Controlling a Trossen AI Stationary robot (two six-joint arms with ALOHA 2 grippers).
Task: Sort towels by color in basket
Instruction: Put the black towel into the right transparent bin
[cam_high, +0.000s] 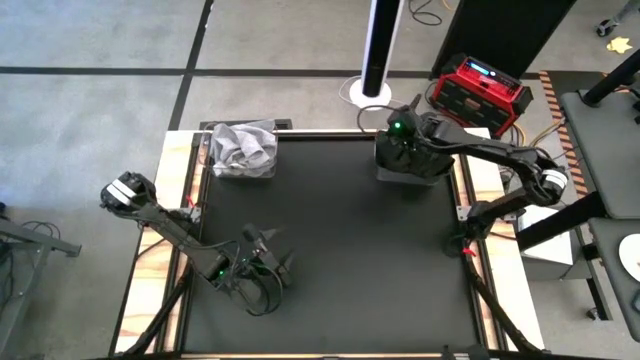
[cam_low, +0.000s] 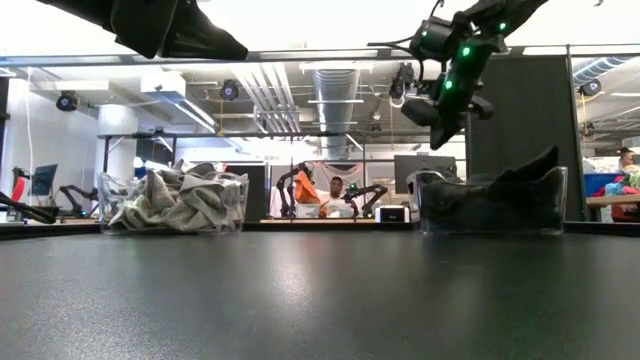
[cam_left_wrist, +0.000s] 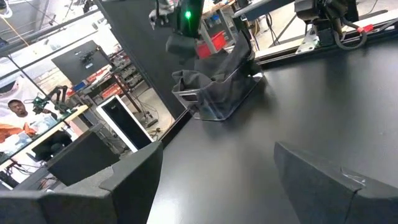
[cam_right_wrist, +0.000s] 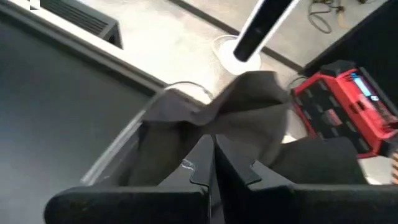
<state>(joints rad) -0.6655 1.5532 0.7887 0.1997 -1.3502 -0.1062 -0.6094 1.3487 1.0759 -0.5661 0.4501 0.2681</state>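
Several white and light grey towels (cam_high: 243, 143) are heaped in a clear basket (cam_low: 236, 208) at the table's far left. Dark towels (cam_low: 490, 195) fill a second clear basket (cam_low: 430, 215) at the far right; they also show in the right wrist view (cam_right_wrist: 245, 109) and the left wrist view (cam_left_wrist: 214, 74). My right gripper (cam_right_wrist: 214, 149) hovers above the dark towels with its fingers shut and empty; in the low view (cam_low: 445, 120) it hangs clear above that basket. My left gripper (cam_high: 272, 252) is open and empty over the bare black table near the front left, with its fingers wide apart (cam_left_wrist: 217, 186).
The black table top (cam_high: 340, 260) lies open between the two baskets and the front edge. A red box (cam_high: 482, 88) and a white pole stand (cam_high: 378, 50) sit on the floor beyond the far edge. A person (cam_low: 336, 190) sits in the room behind.
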